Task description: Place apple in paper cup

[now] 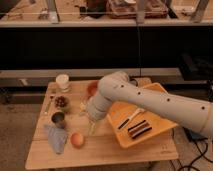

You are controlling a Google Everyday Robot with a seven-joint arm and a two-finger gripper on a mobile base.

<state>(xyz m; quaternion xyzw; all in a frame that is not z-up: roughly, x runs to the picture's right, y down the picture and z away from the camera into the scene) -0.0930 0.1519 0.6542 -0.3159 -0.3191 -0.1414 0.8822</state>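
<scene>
The apple (76, 139), small and orange-red, lies on the wooden table (105, 152) near the front left. The white paper cup (62, 81) stands upright at the table's back left corner. My gripper (91, 125) hangs over the middle of the table, just right of and a little behind the apple, apart from it. The big white arm (150, 100) reaches in from the right and hides part of the table behind it. The cup is well behind and left of the gripper.
An orange tray (155, 137) with a white utensil and dark items takes the table's right half. A small metal cup (58, 118), a dark round object (61, 101), a grey cloth (56, 137) and a partly hidden orange-brown bowl (92, 88) sit on the left.
</scene>
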